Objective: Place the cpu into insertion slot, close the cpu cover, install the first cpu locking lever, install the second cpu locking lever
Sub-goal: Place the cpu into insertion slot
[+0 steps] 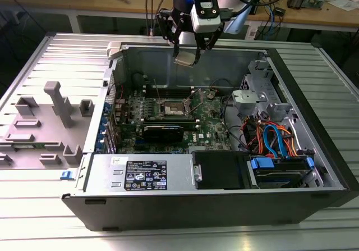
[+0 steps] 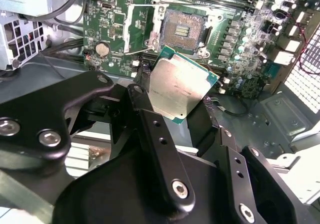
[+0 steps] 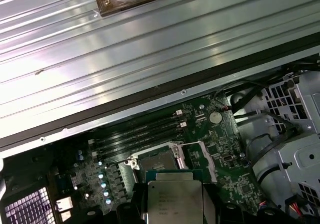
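The gripper (image 1: 187, 54) hangs over the open computer case (image 1: 185, 211), its fingers (image 2: 145, 113) clamped on two opposite edges of the cpu (image 2: 182, 86). The chip is a flat square with a dull silvery-grey lid, faint print on it and a thin green rim. Being square, it has no long axis. Its lid faces the wrist cameras, and in the exterior view it sits tilted rather than level. There it is in the air at about twelve o'clock from the insertion slot (image 1: 171, 108), well apart from it and near the case's far wall. The slot lies bare on the green motherboard (image 1: 210, 128), its dark centre exposed. The cpu cover (image 2: 139, 27) appears swung open beside the slot, though its angle is hard to judge.
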`<state>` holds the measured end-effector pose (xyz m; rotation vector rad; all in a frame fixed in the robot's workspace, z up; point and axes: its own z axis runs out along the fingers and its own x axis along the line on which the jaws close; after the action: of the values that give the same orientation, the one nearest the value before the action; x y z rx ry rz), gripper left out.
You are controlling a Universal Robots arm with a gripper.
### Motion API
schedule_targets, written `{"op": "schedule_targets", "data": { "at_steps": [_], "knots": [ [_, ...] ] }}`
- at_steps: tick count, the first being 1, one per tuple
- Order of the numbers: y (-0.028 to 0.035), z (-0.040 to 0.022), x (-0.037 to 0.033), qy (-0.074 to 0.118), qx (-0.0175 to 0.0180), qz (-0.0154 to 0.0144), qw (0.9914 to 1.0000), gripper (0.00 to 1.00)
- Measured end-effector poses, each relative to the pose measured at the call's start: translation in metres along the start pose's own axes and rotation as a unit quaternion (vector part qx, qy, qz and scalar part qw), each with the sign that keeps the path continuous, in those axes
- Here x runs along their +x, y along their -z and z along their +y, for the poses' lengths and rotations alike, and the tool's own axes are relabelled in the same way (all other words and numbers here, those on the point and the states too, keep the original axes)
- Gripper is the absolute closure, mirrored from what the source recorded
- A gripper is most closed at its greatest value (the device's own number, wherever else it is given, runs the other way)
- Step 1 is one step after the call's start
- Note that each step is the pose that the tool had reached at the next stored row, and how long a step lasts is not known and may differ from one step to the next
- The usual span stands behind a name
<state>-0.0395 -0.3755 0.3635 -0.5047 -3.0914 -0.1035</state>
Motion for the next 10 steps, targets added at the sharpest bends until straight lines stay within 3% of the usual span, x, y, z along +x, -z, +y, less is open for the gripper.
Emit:
{"op": "schedule_targets", "data": {
  "at_steps": [10],
  "knots": [
    [-0.0008, -0.0017, 0.0045, -0.013, -0.0003, -0.0008, 0.99991, 0.46]
  ]
}}
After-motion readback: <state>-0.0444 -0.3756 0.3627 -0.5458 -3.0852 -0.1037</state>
